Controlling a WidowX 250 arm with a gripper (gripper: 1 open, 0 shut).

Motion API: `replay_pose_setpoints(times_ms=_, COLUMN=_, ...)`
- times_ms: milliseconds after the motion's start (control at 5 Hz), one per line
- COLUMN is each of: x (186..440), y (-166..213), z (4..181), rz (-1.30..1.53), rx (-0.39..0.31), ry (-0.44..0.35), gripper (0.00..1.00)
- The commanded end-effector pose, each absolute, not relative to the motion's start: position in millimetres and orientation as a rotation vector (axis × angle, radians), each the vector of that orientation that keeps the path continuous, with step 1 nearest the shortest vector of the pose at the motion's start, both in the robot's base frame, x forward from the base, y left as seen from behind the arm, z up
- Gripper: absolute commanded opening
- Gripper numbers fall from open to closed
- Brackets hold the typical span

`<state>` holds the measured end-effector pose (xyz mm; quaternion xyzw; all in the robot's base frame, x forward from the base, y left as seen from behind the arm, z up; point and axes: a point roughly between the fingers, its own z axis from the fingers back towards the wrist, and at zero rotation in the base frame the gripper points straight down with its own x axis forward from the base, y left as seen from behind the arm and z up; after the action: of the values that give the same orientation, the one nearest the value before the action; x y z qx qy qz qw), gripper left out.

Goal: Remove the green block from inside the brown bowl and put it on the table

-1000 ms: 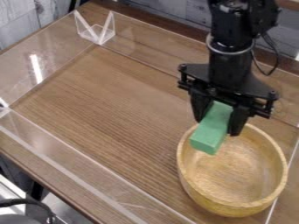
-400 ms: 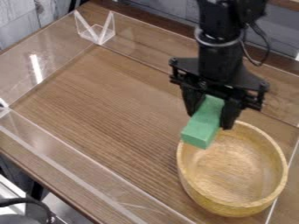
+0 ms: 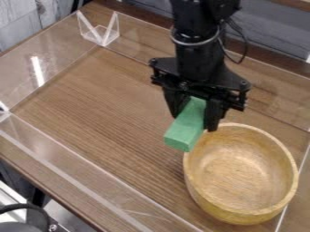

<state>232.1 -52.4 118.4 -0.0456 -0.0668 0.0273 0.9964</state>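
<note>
Leftward it goes: since a second ago the gripper [image 3: 194, 111] has carried the block [image 3: 184, 130] off the bowl's far-left rim and out past it, and a touch farther from us too. Now the arm stands black and upright over the table [image 3: 97, 109], fingers pointing straight down.

Those fingers are clamped tight on the block's upper end, one dark finger on each side of it, nothing else touched. Only the top of the block is hidden between them; the rest hangs clear below.

Look at the block: bright green, held tilted, its long axis running from upper right at the fingers down to lower left. The low end points at the wood and toward the near-left side of the table. It hangs in the air, just left of the bowl [image 3: 242, 172], apart from the rim, and I cannot tell how much gap is left under it.

And the bowl sits at the near right of the table, round, pale wood, its inside bare grain with nothing in it.
</note>
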Motion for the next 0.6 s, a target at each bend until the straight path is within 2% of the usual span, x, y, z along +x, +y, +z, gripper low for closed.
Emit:
replay_pose_setpoints(times_ms=0, x=231.4, y=-47.2, z=130.6, rz=0.054, rx=-0.099, ry=-0.189, gripper=0.0)
replay_pose_setpoints(times_ms=400, x=224.9, y=-41.5, z=134.2, rz=0.056, rx=-0.101, ry=-0.211, gripper=0.0)
